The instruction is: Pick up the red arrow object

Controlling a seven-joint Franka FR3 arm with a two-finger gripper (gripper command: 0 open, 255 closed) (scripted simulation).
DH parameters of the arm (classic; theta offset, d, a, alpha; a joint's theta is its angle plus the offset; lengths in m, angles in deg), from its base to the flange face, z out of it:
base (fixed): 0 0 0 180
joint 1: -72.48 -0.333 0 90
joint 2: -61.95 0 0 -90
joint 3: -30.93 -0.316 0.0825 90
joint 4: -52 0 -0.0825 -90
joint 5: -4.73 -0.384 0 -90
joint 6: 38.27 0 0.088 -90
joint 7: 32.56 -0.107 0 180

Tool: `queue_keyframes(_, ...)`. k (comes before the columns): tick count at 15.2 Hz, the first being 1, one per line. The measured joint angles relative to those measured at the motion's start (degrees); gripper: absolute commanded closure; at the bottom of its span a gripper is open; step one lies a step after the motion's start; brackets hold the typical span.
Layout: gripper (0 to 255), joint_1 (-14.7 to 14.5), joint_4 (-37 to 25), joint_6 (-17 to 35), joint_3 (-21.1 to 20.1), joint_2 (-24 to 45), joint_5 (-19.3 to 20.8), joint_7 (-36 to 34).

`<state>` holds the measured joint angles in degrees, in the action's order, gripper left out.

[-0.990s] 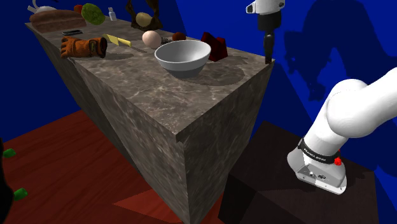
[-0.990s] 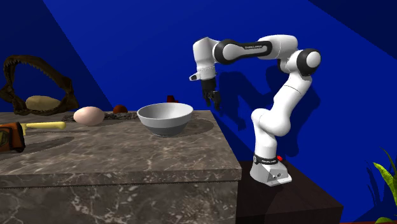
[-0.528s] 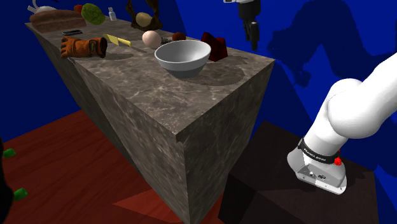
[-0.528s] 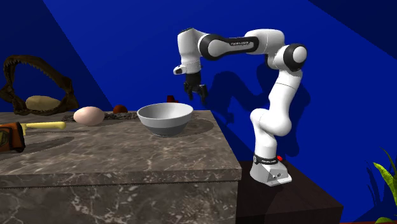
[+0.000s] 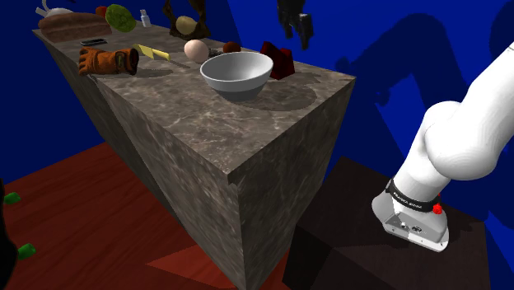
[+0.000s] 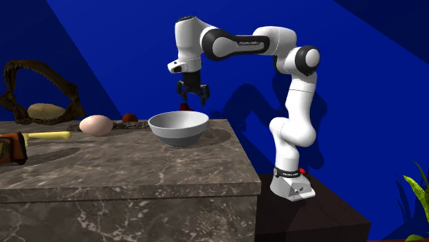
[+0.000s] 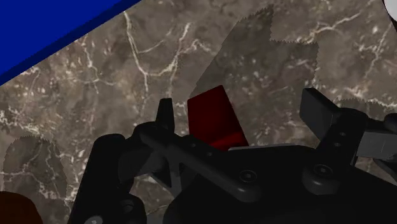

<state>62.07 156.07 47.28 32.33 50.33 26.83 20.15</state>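
so the dark red arrow object (image 5: 278,59) sits on the marble counter (image 5: 189,115), upper centre of the shoulder view, just behind the grey bowl (image 5: 237,72); the gripper (image 5: 297,33) hovers above, fingers spread wide, presumably to straddle it.

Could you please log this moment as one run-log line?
stage: pre-grasp | gripper: open, above red arrow object, no contact | red arrow object: on counter beside grey bowl

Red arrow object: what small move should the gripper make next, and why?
Probably lower straight down, with a slight centring shift: the open gripper hangs above the counter, and the dark red arrow object lies below, between the fingers, untouched.
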Motion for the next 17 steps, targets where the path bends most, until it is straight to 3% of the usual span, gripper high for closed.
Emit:
queue_keyframes(4,0,-1.1,-3.0,1.1,-0.8,2.7,1.6,5.0)
queue_keyframes(10,0,-1.1,1.6,5.2,-0.6,2.3,1.8,4.1)
queue_keyframes(11,255,-1.1,1.9,5.5,-0.6,2.3,1.8,4.0)
queue_keyframes(17,255,-1.1,2.2,6.0,-0.5,2.2,1.9,3.9)
